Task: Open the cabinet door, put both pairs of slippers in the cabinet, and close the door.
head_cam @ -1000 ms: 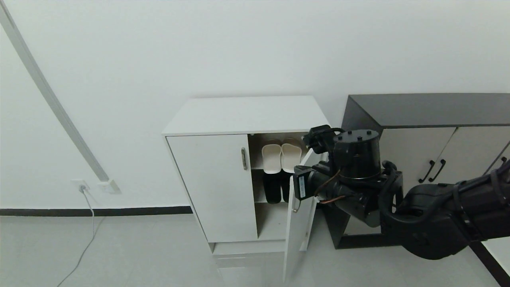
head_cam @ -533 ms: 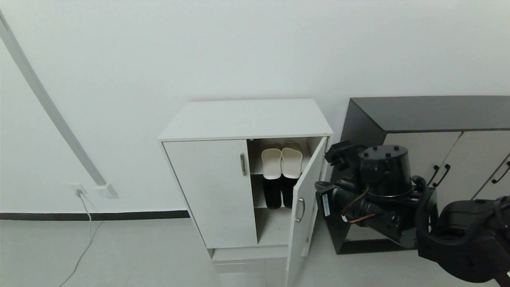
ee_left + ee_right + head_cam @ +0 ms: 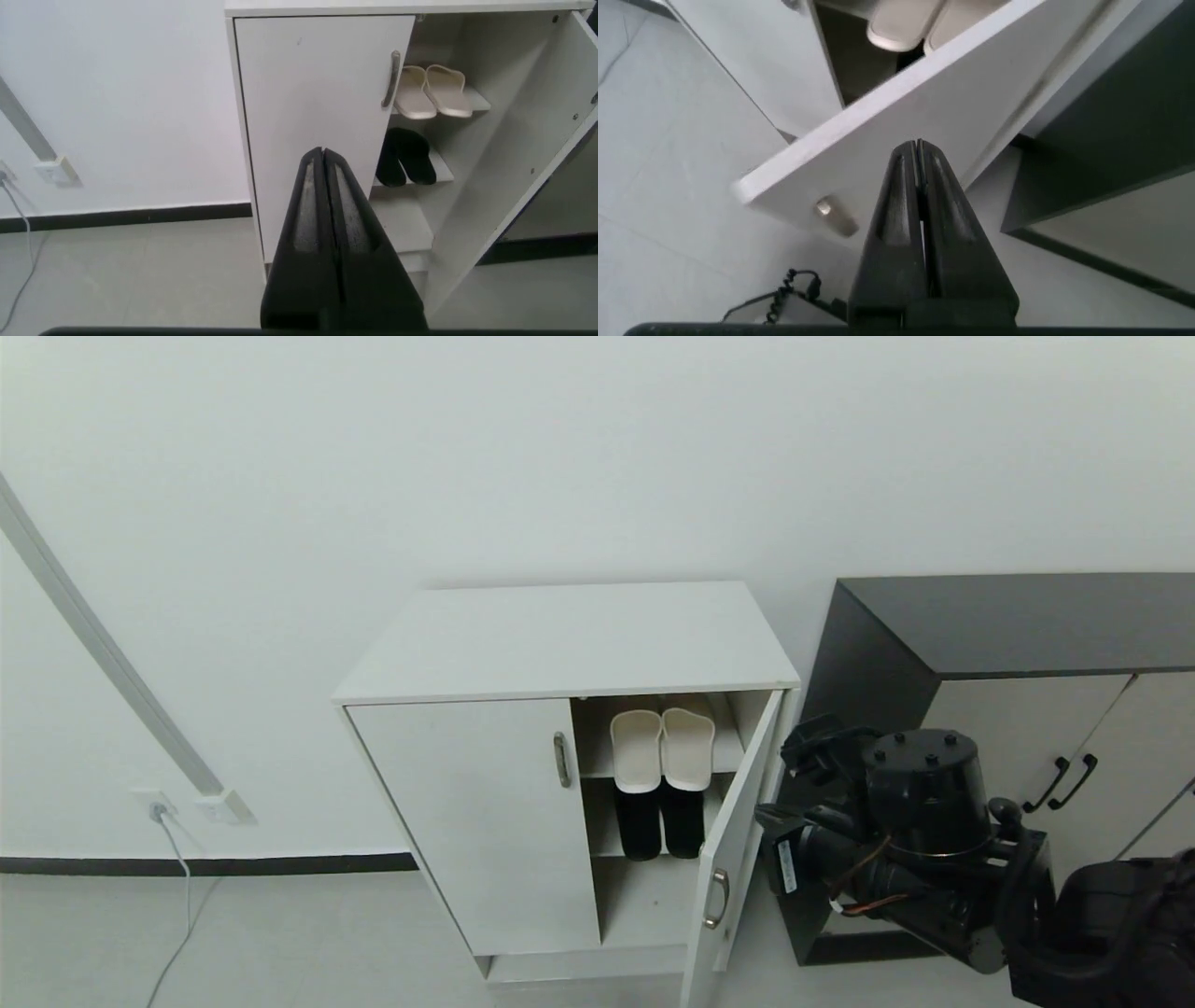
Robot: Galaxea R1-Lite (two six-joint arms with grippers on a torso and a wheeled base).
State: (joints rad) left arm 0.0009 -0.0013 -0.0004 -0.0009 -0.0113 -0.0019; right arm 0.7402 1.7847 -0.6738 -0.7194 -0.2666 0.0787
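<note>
1. Right gripper [image 3: 920,147]: fingers pressed together and holding nothing. It points at the outer face of the open cabinet door [image 3: 971,103]; whether the tips touch the panel cannot be told.
2. Left gripper [image 3: 322,154]: likewise closed and empty, well apart from the door, facing the front of the cabinet [image 3: 569,635].
3. Handle [image 3: 836,215]: on the door's outer face, near its free edge.
4. White pair [image 3: 663,747]: on the upper shelf, behind the door. The black pair [image 3: 660,821] is on the shelf directly below. Both lie on the far side of the door from the right gripper.
5. Step in hand, as judged: closing the door. Press flat on the outer face near the handle, far from the hinge. Follow the door's arc so the tips do not slide off its edge.
</note>
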